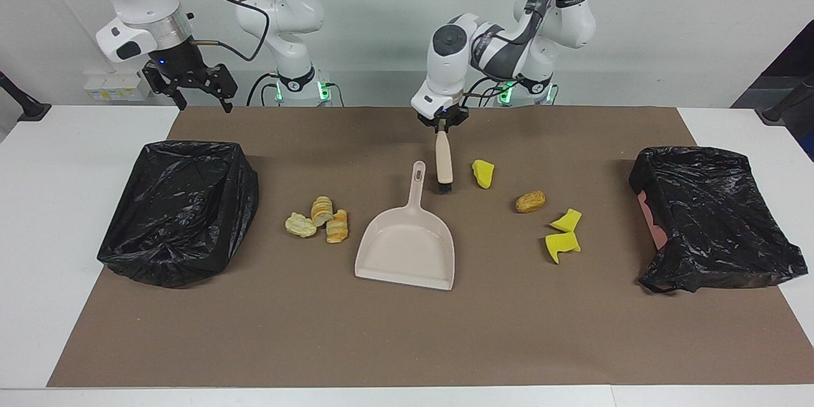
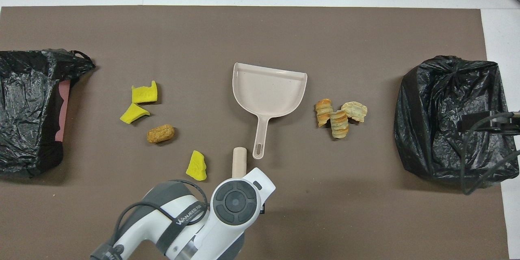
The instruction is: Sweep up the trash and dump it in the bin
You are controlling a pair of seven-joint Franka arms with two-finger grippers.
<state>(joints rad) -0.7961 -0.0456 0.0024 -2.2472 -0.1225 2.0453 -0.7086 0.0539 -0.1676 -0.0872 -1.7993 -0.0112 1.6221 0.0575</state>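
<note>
Beside the dustpan [image 1: 407, 248] handle, left gripper [image 1: 442, 129] clamps the brush [image 1: 444, 162] by its handle top, bristles down near one yellow wedge [image 1: 483, 173]. Right gripper [image 1: 194, 86] waits, jaws spread, above the bin [image 1: 181, 210]. Trash lies either side of the pan. Judgement: sweep low toward the pan mouth; open mat around the pan gives room.

You are seeing trash lying loose on brown mat [image 1: 407, 343], mid-depth between its long edges. Three striped pastries [image 1: 318, 219] clustering, touching, toward right arm's end. Brown roll [image 1: 530, 201] and three yellow wedges [image 1: 563, 235] lying scattered toward left arm's end.
</note>
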